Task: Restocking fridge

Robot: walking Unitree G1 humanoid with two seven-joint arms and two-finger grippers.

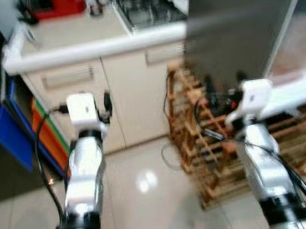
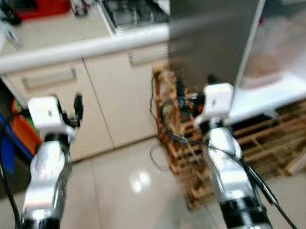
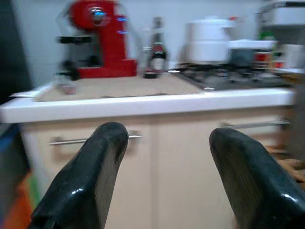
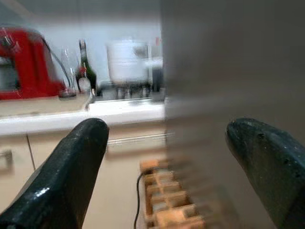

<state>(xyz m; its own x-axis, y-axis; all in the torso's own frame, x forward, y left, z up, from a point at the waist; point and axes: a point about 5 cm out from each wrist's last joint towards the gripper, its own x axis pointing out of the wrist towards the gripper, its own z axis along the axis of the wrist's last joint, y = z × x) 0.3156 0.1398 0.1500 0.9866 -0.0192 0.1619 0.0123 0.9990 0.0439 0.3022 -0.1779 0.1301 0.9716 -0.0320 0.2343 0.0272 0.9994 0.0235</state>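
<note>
The fridge's grey door (image 1: 236,20) stands swung open on the right, and past it a white inner shelf (image 1: 301,92) shows. My right gripper (image 4: 167,176) is open and empty, held up just in front of the door's edge, above a wooden rack. My left gripper (image 3: 167,176) is also open with nothing between its fingers. It is raised toward the cream cupboard fronts (image 1: 76,79) under the counter. The picture is blurred.
A white-edged counter (image 1: 77,45) carries a red coffee machine (image 3: 100,38), a dark bottle (image 4: 86,67), a hob (image 1: 149,11) and a white pot (image 3: 209,40). A wooden bottle rack (image 1: 201,142) stands on the floor beneath the door. Blue and orange boards stand at the left.
</note>
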